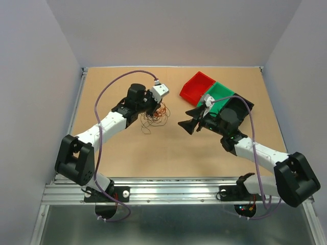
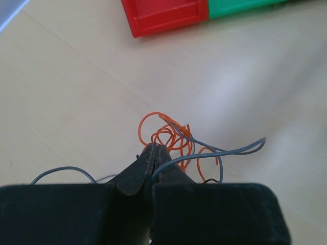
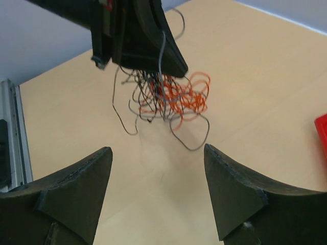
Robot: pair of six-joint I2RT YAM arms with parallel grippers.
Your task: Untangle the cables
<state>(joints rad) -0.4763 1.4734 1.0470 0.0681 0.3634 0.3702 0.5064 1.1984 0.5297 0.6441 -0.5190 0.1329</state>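
Left gripper clamped shut on the cables, bundle dangling below its tips, left of table centre. Right gripper wide open, empty, aimed at the bundle, not touching. Step looks like: left anchors the knot, right goes in. Next: right pinches 1 loose strand at the edge and pulls it clear toward the bins.

Left gripper clamped, right gripper spread

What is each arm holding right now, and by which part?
The left fingers are shut on the cables, pinching a few strands at the top of the tangle; the rest dangles below. The right fingers are open and hold nothing.
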